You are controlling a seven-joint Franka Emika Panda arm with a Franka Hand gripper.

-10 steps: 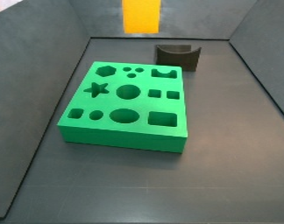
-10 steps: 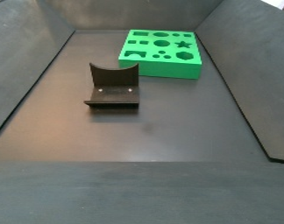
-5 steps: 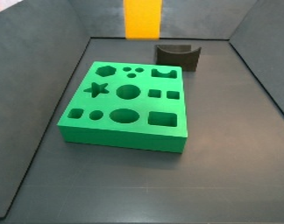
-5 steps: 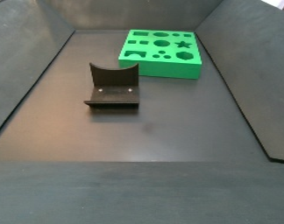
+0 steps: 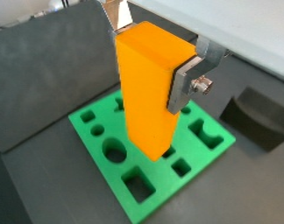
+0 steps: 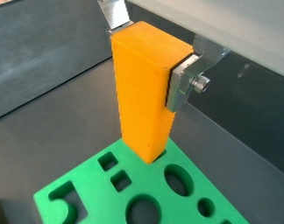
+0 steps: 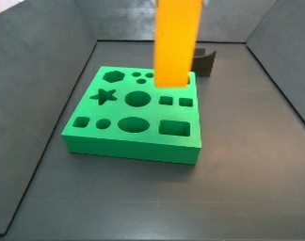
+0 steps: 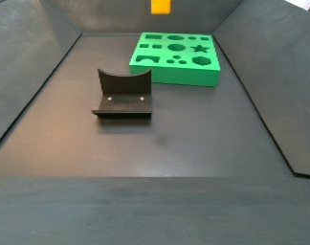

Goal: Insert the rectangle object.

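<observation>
My gripper [image 5: 145, 65] is shut on the rectangle object [image 5: 151, 92], a tall orange-yellow bar held upright by its top. A silver finger [image 5: 186, 83] presses on one side of it. The gripper and bar also show in a wrist view [image 6: 147, 61]. The bar [image 7: 177, 42] hangs above the near right part of the green block [image 7: 130, 118] with shaped holes, its lower end off the block. In a side view only the bar's lower tip [image 8: 161, 5] shows, above the block [image 8: 177, 57]. The gripper body is out of both side views.
The dark fixture [image 8: 123, 93] stands on the grey floor apart from the green block; it also shows behind the bar in a side view [image 7: 207, 62] and in a wrist view [image 5: 259, 118]. Sloped grey walls [image 7: 280, 85] enclose the floor.
The bar has come down and forward: earlier only its lower part showed at the back wall, now it hangs over the near right part of the green block.
</observation>
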